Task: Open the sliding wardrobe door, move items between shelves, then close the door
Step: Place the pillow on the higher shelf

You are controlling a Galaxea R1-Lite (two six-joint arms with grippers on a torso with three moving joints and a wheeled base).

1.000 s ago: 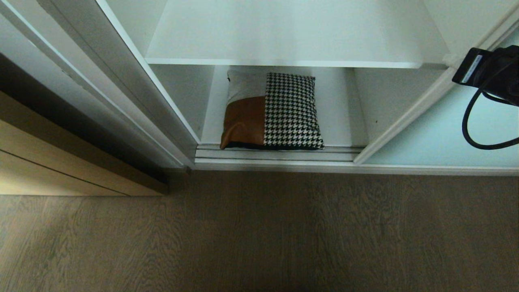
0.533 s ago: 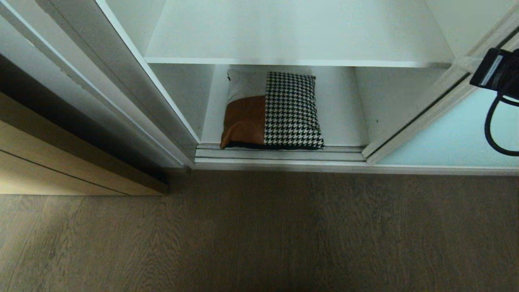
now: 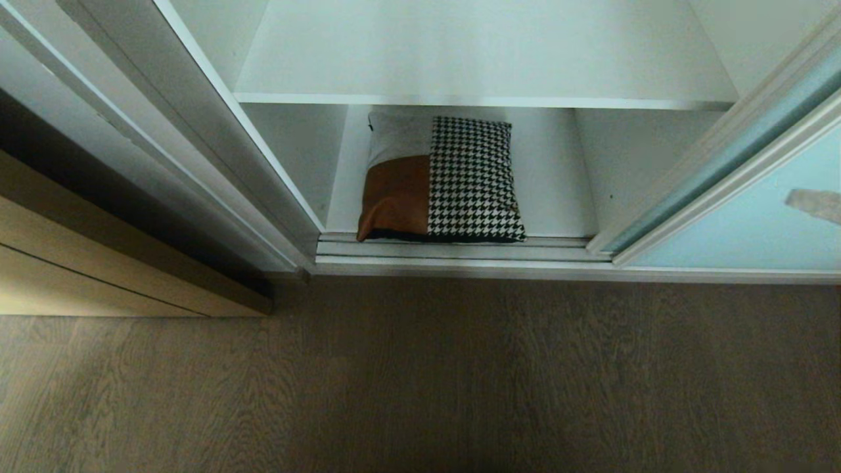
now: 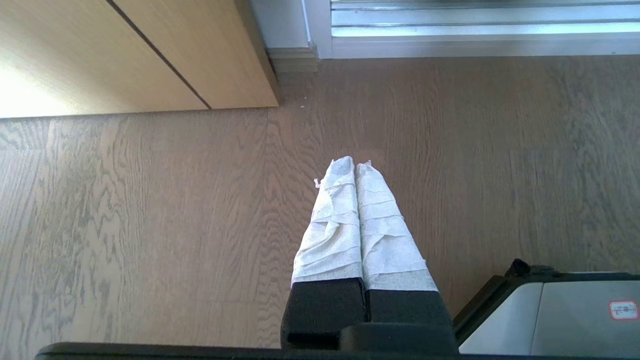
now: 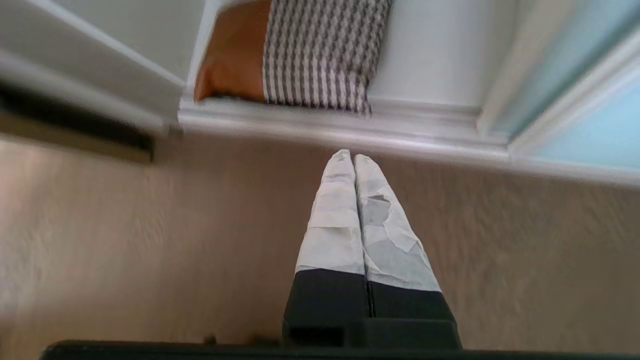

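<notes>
Only the left gripper sits outside my head camera, so I read it from its wrist camera alone; the left gripper (image 4: 354, 163) hangs over bare wooden floor (image 4: 150, 210) with its white-wrapped fingers (image 4: 332, 220) pressed together and nothing between them; the right gripper (image 5: 349, 156) is likewise closed and empty, its tips over the floor just short of the wardrobe's bottom track (image 5: 340, 127). From the head view I see the cushion (image 3: 439, 179) lying flat on the lowest shelf (image 3: 548, 190), tan patch to the left, houndstooth to the right, its front edge touching the track (image 3: 453, 249); its far edge runs under the shelf above (image 3: 486, 52), so I cannot see how far back it reaches, and the grey upper-left patch is dim in shadow. In the right wrist view that cushion is smeared and cut off by the frame edge. The sliding wardrobe door (image 3: 742, 230) stands pushed to the right, leaving the cushion's bay open; only its lower left corner shows, the rest cropped; a second aqua strip (image 3: 716, 167) lies behind its frame, and I cannot tell whether that is another panel. The pale shape in front of the glass is my right gripper's fingertips. At far left a light wooden door (image 3: 79, 263) is partly cut off; a grey part of the robot (image 4: 550, 315) intrudes at the left wrist view's corner.
</notes>
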